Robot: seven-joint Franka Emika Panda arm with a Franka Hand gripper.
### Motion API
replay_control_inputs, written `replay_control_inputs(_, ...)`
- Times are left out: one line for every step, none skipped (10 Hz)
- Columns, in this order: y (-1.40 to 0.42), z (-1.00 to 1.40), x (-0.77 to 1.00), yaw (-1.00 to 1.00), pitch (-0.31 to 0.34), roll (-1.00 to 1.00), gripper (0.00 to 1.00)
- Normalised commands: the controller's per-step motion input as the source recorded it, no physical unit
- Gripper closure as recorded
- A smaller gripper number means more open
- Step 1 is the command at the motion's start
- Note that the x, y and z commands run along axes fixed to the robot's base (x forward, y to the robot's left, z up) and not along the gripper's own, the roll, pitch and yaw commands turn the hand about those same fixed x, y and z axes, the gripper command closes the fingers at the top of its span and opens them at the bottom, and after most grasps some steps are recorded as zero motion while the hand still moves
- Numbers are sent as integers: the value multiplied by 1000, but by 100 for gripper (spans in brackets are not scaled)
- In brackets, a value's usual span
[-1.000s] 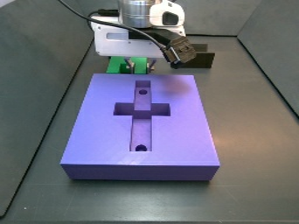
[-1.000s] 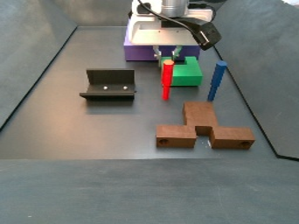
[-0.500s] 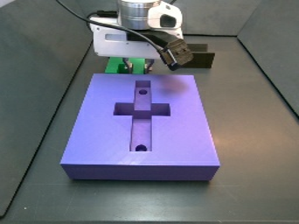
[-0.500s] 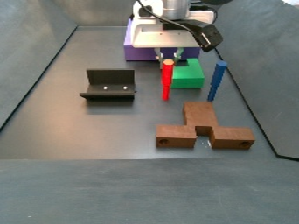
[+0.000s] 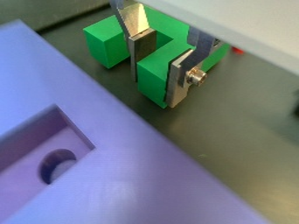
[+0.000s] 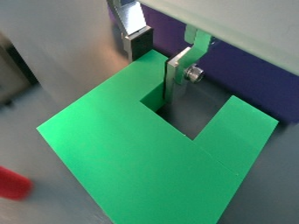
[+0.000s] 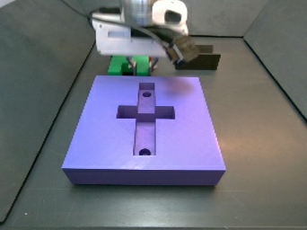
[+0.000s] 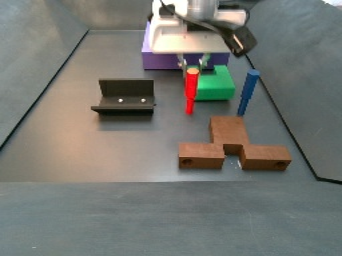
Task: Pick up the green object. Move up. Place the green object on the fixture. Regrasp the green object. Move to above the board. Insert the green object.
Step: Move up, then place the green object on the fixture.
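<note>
The green object (image 5: 105,39) is a bright green U-shaped block that lies flat just behind the board (image 7: 150,135) and shows in both side views (image 7: 126,65) (image 8: 221,83). My gripper (image 5: 156,87) stands over it with one prong between its fingers. One finger (image 6: 173,83) is down in the square notch and the other is against the prong's outer side. The gripper (image 6: 155,79) looks shut on that prong. The fixture (image 8: 123,97) stands apart and holds nothing; it also shows in a side view (image 7: 204,58).
A thin red peg (image 8: 191,88) stands right beside the green object and the gripper (image 8: 198,62). A blue peg (image 8: 249,92) stands on its other side. Brown blocks (image 8: 234,145) lie nearer the front. Dark walls bound the floor.
The gripper has shifted slightly upward and is blurred now. The green object has shifted slightly with it, while the pegs and fixture show in the same places.
</note>
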Motion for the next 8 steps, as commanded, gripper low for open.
replay_control_inputs(-45,617,-54,-46,41,-29,100)
replay_control_inputs(-16,314,-20,-24,27,-72,100)
replay_control_inputs(-54,0,0,0,0,0,100)
replay_control_inputs(-140,63,291,-309,26,-66,100)
replay_control_inputs(-163,414,594,-386,6,-737,100)
replay_control_inputs(-89,546,757,-334,126,-880,100)
replay_control_inputs(-74,560,829,-291,183,-894,100)
replay_control_inputs(-57,511,877,-260,186,-866,100)
